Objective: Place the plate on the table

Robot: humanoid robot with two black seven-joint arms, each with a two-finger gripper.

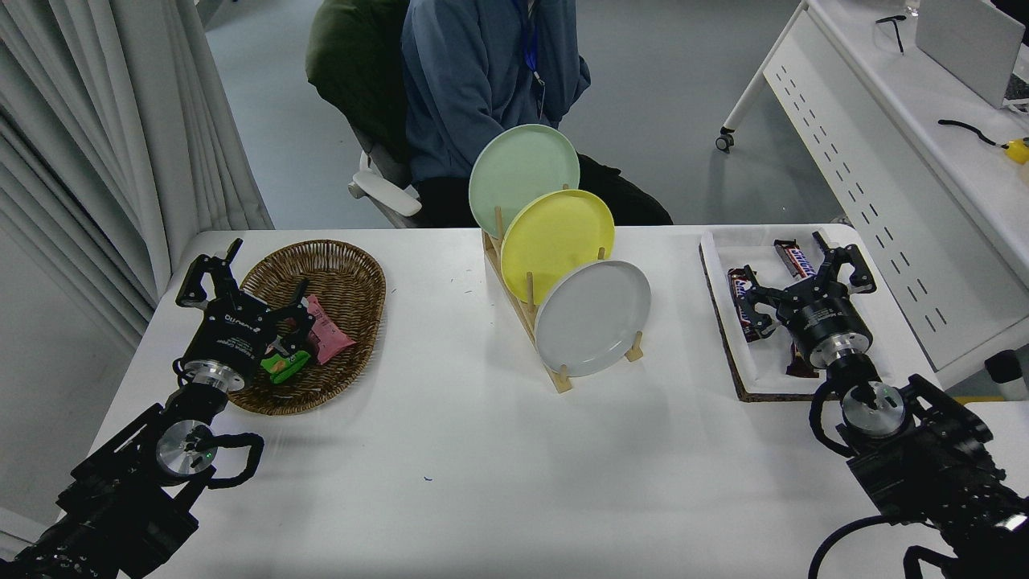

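Both grippers sit apart from the work, and neither holds anything. Nearest the camera, the right gripper (pixel 804 277) reaches forward from the lower right with its fingers spread wide above a white tray (pixel 723 245) of chocolate bars (pixel 744 301) at the right side of the table (pixel 450 450). At the lower left the left gripper (pixel 241 277) is parked over the left edge of a wicker basket (pixel 338 265), fingers also spread, with a pink packet (pixel 325 334) and a green packet (pixel 283 366) lying in the basket beside it.

Between the two arms, near the table's middle, stands a wooden rack (pixel 526 318) running from near right to far left. The plate (pixel 593 318), plain light grey, leans in the nearest slot, standing on its edge with its face turned toward the camera and a little to the right. It lies to the left of the right gripper and slightly nearer the camera, well apart from it. The right gripper looks the closer of the two, and the plate's open face is on that side, so that arm seems the better placed to reach its rim. Bare tabletop lies in front of the rack for setting it down.

Behind it in the rack come a yellow plate (pixel 556 241) and then a pale green plate (pixel 522 173). Farther back, a person (pixel 482 80) in a blue top sits at the far side.
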